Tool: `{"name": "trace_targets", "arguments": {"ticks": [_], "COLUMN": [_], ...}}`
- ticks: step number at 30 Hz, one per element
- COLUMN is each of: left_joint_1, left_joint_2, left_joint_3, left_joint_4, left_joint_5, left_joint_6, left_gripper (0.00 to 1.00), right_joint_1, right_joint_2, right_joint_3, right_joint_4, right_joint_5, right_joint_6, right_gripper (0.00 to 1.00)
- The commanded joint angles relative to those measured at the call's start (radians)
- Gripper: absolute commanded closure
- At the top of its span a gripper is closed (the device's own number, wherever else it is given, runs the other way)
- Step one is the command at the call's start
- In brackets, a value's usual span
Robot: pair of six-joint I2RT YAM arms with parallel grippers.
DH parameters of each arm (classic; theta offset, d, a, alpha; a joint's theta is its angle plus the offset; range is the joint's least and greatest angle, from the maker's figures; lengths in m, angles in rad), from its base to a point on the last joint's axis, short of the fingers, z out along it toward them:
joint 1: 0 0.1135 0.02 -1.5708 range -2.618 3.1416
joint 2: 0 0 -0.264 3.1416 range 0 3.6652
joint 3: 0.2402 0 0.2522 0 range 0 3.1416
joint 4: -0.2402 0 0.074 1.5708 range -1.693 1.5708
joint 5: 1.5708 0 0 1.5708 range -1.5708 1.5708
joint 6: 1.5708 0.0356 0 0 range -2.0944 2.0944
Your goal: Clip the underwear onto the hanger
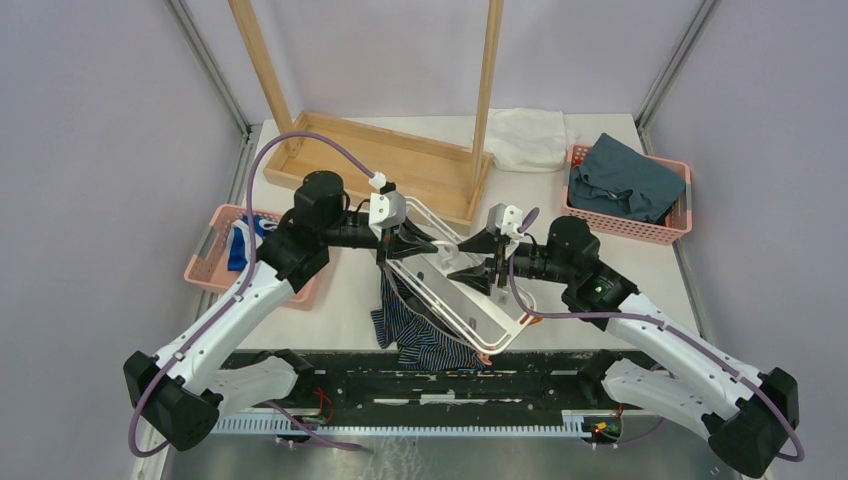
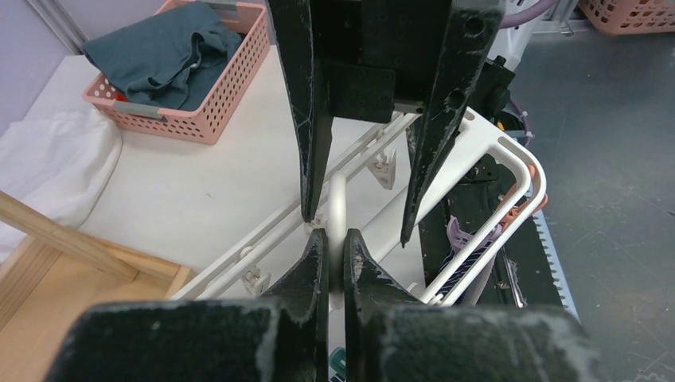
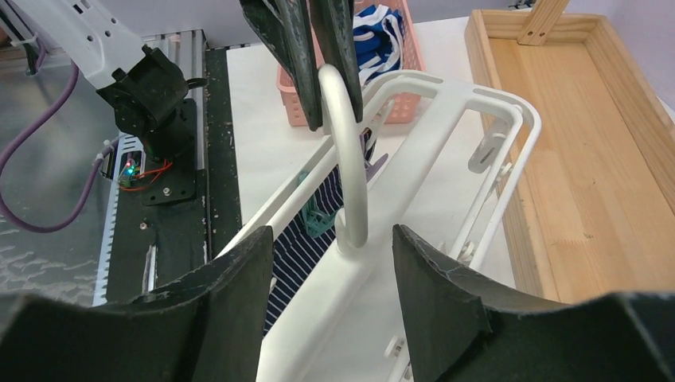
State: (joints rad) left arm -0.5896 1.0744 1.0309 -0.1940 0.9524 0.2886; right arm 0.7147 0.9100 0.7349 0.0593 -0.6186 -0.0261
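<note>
The white hanger (image 1: 440, 305) is held tilted above the middle of the table. My left gripper (image 1: 400, 240) is shut on its hook (image 2: 337, 207), the two fingers pinching the white stem in the left wrist view (image 2: 336, 247). My right gripper (image 3: 330, 263) faces it from the other side, open, its fingers (image 3: 442, 294) straddling the hook's base (image 3: 350, 231) without touching it. The underwear (image 1: 425, 340), navy with thin stripes, hangs under the frame's near-left part, and it shows through the rails (image 3: 306, 247) beside a teal clip (image 3: 317, 219). An orange clip (image 1: 530, 320) sits at the frame's right corner.
The tall wooden rack's tray base (image 1: 380, 160) lies just behind the grippers. A pink basket (image 1: 680, 225) at the back right holds teal cloth. Another pink basket (image 1: 205, 265) at the left holds a blue-and-white garment. A white cloth (image 1: 525, 135) lies at the back.
</note>
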Motion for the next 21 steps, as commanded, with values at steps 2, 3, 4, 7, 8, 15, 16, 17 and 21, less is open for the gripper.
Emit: {"name": "trace_targets", "arguments": {"ticks": [2, 3, 4, 7, 8, 15, 16, 17, 21], "left_joint_1": [0.001, 0.001, 0.001, 0.001, 0.001, -0.001, 0.0, 0.0, 0.001], "left_joint_2": [-0.027, -0.031, -0.033, -0.036, -0.036, -0.04, -0.043, -0.043, -0.044], "left_joint_3": [0.071, 0.07, 0.071, 0.073, 0.075, 0.069, 0.068, 0.066, 0.062], "left_joint_4": [0.149, 0.16, 0.167, 0.173, 0.173, 0.183, 0.186, 0.191, 0.194], "left_joint_5": [0.096, 0.099, 0.101, 0.107, 0.108, 0.111, 0.11, 0.111, 0.11], "left_joint_6": [0.009, 0.003, -0.003, -0.009, -0.01, -0.022, -0.024, -0.027, -0.031], "left_gripper": [0.97, 0.97, 0.97, 0.97, 0.97, 0.97, 0.97, 0.97, 0.97], "right_joint_1": [0.013, 0.013, 0.014, 0.017, 0.018, 0.025, 0.026, 0.026, 0.03], "right_joint_2": [0.003, 0.007, 0.01, 0.024, 0.029, 0.07, 0.073, 0.077, 0.09], "right_joint_3": [-0.029, -0.029, -0.028, -0.023, -0.018, 0.0, 0.0, 0.0, -0.005], "right_joint_4": [0.147, 0.144, 0.142, 0.137, 0.13, 0.107, 0.109, 0.11, 0.134], "right_joint_5": [-0.014, -0.014, -0.015, -0.026, -0.028, -0.02, -0.018, -0.016, -0.007], "right_joint_6": [-0.008, -0.01, -0.013, -0.021, -0.026, -0.047, -0.048, -0.048, -0.039], "right_gripper": [0.38, 0.39, 0.39, 0.41, 0.41, 0.47, 0.48, 0.5, 0.54]}}
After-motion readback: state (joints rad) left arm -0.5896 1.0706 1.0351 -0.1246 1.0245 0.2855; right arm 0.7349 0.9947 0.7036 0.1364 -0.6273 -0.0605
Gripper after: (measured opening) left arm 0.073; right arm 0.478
